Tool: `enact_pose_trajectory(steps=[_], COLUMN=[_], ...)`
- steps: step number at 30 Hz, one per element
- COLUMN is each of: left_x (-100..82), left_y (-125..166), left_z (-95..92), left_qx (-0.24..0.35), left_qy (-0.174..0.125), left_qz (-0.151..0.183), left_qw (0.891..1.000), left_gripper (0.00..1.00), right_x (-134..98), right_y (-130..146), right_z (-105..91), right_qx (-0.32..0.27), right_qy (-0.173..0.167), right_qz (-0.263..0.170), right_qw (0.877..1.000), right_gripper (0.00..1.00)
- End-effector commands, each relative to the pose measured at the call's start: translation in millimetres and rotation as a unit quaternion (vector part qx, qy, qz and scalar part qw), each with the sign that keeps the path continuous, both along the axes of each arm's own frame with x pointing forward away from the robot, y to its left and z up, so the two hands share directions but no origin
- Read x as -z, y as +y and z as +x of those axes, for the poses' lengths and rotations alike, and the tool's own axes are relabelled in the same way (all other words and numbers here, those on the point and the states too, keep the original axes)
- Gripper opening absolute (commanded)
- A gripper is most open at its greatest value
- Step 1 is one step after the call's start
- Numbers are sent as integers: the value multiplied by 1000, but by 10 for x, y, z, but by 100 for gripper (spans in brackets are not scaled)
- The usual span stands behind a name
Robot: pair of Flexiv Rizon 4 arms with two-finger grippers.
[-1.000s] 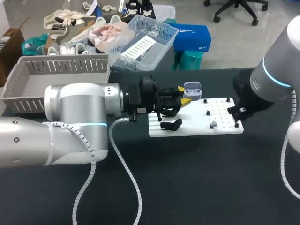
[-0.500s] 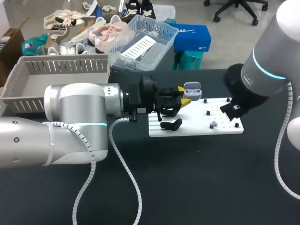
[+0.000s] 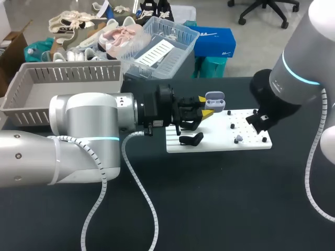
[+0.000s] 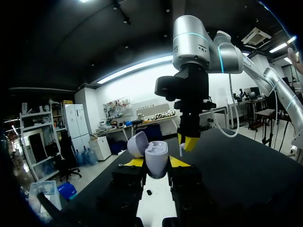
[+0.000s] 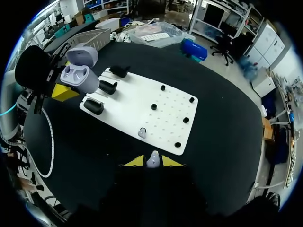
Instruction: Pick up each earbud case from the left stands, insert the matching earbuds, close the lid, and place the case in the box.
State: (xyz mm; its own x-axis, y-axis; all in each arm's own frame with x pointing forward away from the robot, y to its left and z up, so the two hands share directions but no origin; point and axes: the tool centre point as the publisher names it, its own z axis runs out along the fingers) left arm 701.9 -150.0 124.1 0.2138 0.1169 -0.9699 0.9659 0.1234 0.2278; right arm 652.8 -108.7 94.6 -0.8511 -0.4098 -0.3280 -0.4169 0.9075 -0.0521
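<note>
In the head view my left arm (image 3: 84,125) lies stretched level across the black table (image 3: 220,209) from the left. Its left gripper (image 3: 205,105) points sideways over the left end of the flat white pegboard (image 3: 220,142). It is clamped on the small lavender plastic earbud case (image 3: 214,99), whose lid stands flipped up. My right arm (image 3: 293,78) drops steeply from the right, its black wrist over the board's right end. The grey slatted plastic box (image 3: 68,73) sits at the table's far left. From the left wrist, the case stands upright between my two yellow tips, both pressed to its smooth rounded sides, with the domed lid hinged back. The right gripper (image 4: 188,143) hangs just beyond the case, pointing down. From the right wrist, that gripper pinches a small pale lavender earbud (image 5: 152,160) between its tips, above the table just off the board's edge. A second earbud of the same kind (image 5: 141,133) stands on the board among short black pegs (image 5: 163,88). Three black moulded stands (image 5: 108,87) line the board's far end. Just beside them the case hangs in the left gripper's hold, its two wells showing bare.
</note>
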Motion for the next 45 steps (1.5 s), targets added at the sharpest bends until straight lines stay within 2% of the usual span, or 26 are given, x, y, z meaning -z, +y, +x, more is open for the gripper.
enact_pose_trajectory(steps=[1,8,9,14,15,16,20,27,33,36,41,43,45], left_x=[8,8,8,8,8,8,8,8,8,8,8,8,8], left_y=[-1,-1,-1,-1,-1,-1,-1,-1,-1,-1,-1,-1,-1], left_z=[-4,-4,-4,-4,-4,-4,-4,-4,-4,-4,-4,-4,-4], left_qx=[-2,-2,-2,-2,-2,-2,-2,-2,-2,-2,-2,-2,-2], left_qy=[-1,-1,-1,-1,-1,-1,-1,-1,-1,-1,-1,-1,-1], left_qz=[-2,-2,-2,-2,-2,-2,-2,-2,-2,-2,-2,-2,-2], left_qw=[1000,1000,1000,1000,1000,1000,1000,1000,1000,1000,1000,1000,1000], left_gripper=[0,0,0,0,0,0,0,0,0,0,0,0,0], right_x=[-6,-6,2,15,0,-9,-83,-286,-485,-564,-687,-720,-757], right_y=[1,1,11,-40,-59,-77,-95,-45,123,209,372,420,474], right_z=[-4,-4,-3,-41,-69,-94,-237,-444,-590,-617,-645,-652,-643], right_qx=[1,1,1,73,86,110,161,267,331,347,386,407,413], right_qy=[0,0,4,20,23,23,25,35,47,61,75,80,80], right_qz=[-1,-1,10,25,37,28,41,66,84,102,99,107,108], right_qw=[1000,1000,1000,997,995,993,986,961,939,930,914,904,901], right_gripper=[0,0,0,0,0,0,0,0,0,0,0,0,0])
